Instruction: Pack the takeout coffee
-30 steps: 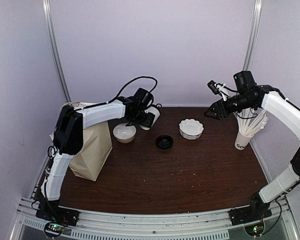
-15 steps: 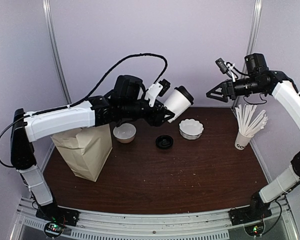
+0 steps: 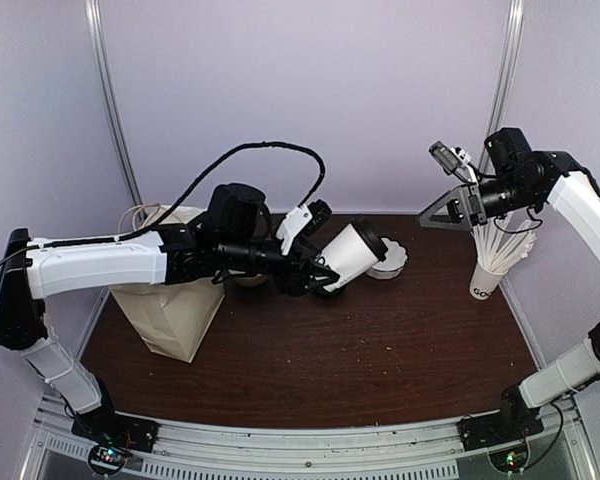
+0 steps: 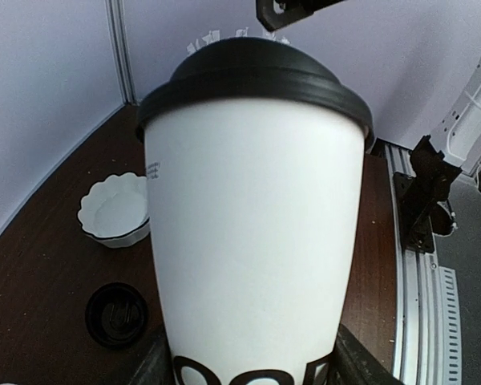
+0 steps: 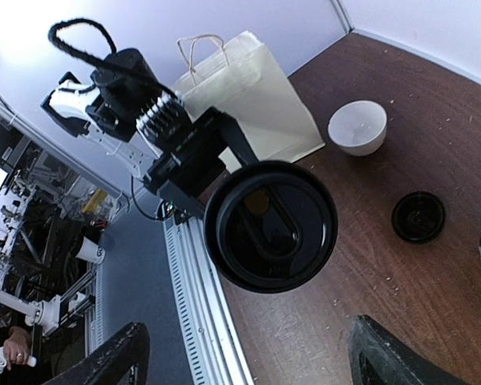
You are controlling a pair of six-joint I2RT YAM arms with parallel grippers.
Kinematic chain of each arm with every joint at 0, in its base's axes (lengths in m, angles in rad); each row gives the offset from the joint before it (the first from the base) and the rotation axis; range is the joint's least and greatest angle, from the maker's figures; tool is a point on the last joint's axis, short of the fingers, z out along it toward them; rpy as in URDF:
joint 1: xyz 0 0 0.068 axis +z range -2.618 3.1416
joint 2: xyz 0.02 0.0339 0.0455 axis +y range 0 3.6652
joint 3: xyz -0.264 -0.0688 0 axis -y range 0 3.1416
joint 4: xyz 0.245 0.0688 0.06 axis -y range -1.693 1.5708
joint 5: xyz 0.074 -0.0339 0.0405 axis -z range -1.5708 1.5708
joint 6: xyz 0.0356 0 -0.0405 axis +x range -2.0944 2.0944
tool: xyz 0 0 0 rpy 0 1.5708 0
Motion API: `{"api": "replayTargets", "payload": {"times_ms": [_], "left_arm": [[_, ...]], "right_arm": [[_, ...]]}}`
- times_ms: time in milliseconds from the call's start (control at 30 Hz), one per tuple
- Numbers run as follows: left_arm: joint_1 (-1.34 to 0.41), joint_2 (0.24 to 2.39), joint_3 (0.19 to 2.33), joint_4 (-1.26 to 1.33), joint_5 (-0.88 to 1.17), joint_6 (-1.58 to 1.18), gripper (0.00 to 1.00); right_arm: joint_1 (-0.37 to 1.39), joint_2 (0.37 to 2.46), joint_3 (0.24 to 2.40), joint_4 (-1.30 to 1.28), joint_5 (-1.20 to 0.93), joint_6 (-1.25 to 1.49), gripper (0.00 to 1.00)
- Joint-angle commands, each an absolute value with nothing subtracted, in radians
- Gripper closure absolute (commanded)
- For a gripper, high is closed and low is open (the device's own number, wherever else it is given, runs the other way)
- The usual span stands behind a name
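The takeout coffee is a white tapered cup with dark letters and a black lid. It hangs tilted above the table's middle, lid toward the right. My left gripper is shut on its lower part; in the left wrist view the cup fills the frame and my left gripper grips its base from both sides. My right gripper hangs open in the air to the cup's right, apart from it. The right wrist view faces the lid head-on, beyond my right gripper.
A tan paper bag stands at the left. A fluted white bowl sits behind the cup, a smooth bowl near the bag. A loose black lid lies on the table. A cup of white sticks stands at right.
My left arm lifted the coffee from the back of the table and swung it toward the middle. My right gripper opened wider and shifted slightly right.
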State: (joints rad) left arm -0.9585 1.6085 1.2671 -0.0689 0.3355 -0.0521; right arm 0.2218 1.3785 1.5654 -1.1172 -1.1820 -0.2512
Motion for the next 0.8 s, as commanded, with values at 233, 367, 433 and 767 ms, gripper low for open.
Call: {"api": "replayTargets", "payload": {"times_ms": [233, 367, 433, 767], "left_arm": [[-0.961, 1.550, 1.237, 0.065, 0.472, -0.072, 0.39], [-0.962, 1.561, 1.245, 0.062, 0.483, -0.071, 0.39], [-0.965, 1.567, 1.249, 0.057, 0.490, -0.070, 0.39], [-0.970, 1.571, 1.259, 0.031, 0.519, -0.052, 0.39]], "right_arm": [[0.374, 1.412, 1.566, -1.205, -1.129, -0.329, 0.10], [0.432, 1.437, 1.620, -1.217, -1.142, -0.338, 0.10], [0.454, 1.448, 1.639, -1.223, -1.126, -0.337, 0.10], [0.463, 1.499, 1.688, -1.199, -1.047, -0.297, 0.11]]}}
